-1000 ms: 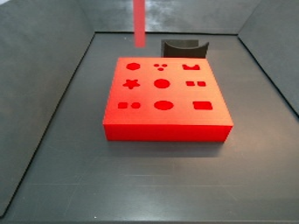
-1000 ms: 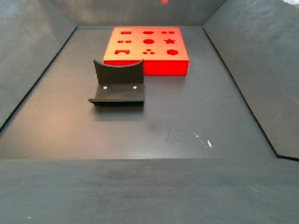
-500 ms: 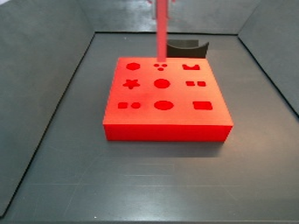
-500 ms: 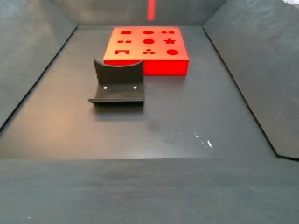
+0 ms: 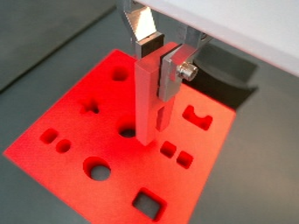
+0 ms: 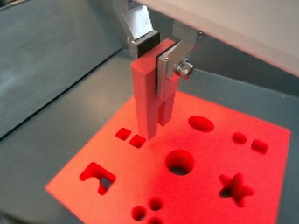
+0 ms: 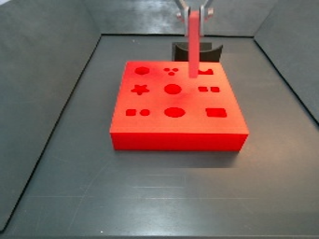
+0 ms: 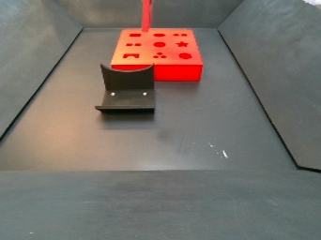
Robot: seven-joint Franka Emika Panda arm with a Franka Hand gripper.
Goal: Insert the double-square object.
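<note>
The gripper (image 5: 162, 59) hangs over the red block (image 7: 174, 105), its fingers squeezed tight on the double-square object (image 6: 152, 96), which points straight down. To do it well, line the bar up over the two small square holes (image 5: 177, 154), keep it straight, and go down slowly.

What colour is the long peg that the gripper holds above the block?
Red-pink. The double-square object, held in the gripper, shows best in a wrist view.

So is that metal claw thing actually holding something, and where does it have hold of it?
Yes. The gripper, above the red block, holds the double-square object by its upper end, jaws shut on it; the bar hangs upright.
</note>
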